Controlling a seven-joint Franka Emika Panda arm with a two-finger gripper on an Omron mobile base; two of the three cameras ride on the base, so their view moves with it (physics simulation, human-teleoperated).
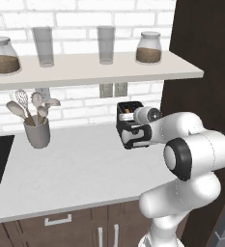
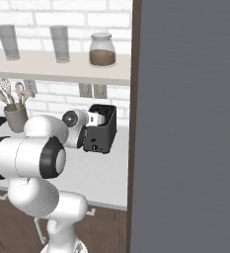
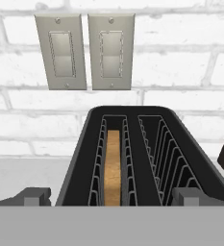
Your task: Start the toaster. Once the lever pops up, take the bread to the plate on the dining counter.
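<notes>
Bread [image 3: 113, 166] sits deep in the left slot of the toaster [image 3: 132, 158], at the worktop's [image 1: 75, 169] back right corner by the wall. Jaws spread wide, empty, straddling it; the gripper [image 3: 111, 196] should wait above the toaster for the lever to pop up.

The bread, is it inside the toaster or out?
Inside. In the hand view the bread stands on edge down in the left slot of the toaster; the right slot beside it is empty.
</notes>
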